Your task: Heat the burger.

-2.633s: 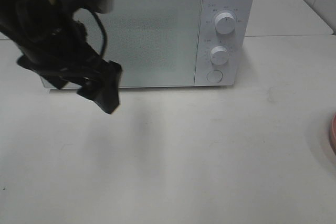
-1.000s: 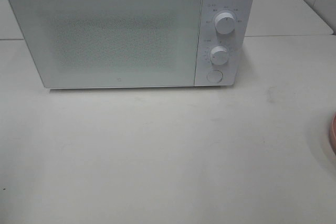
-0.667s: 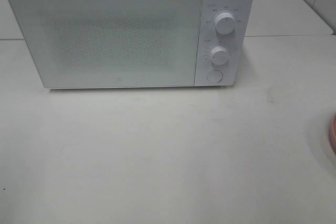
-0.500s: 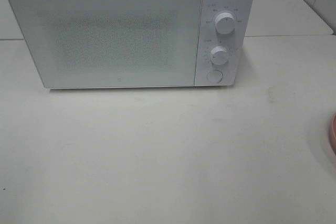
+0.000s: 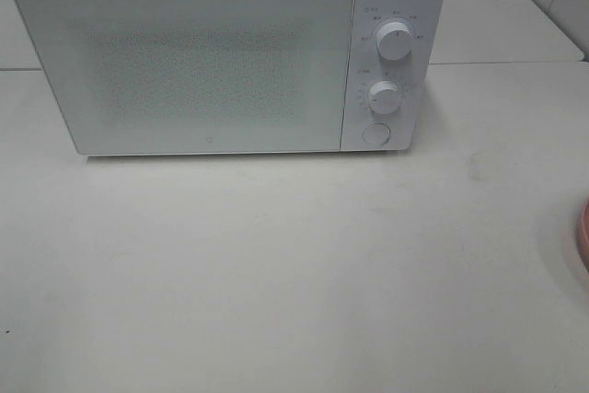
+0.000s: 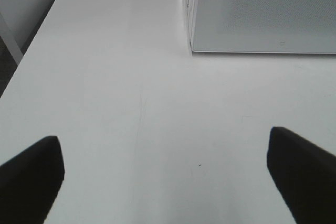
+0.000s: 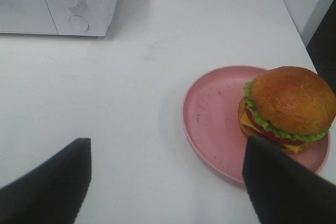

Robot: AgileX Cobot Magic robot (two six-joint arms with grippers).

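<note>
Burger parked on its plate, microwave shut, both arms hanging back

The burger (image 7: 289, 109) sits at the right edge of the right wrist frame, on the far side of a pink plate (image 7: 212, 116) resting on the white worktop (image 7: 157, 66). The right end effector (image 7: 165, 182) hovers spread wide near the plate, gripping nothing. The microwave (image 5: 230, 57) fills the upper left of the overhead frame, door closed, two knobs (image 5: 394, 40) on its panel. The left end effector (image 6: 165, 174) is also splayed and empty over bare worktop, near the microwave's corner.
</note>
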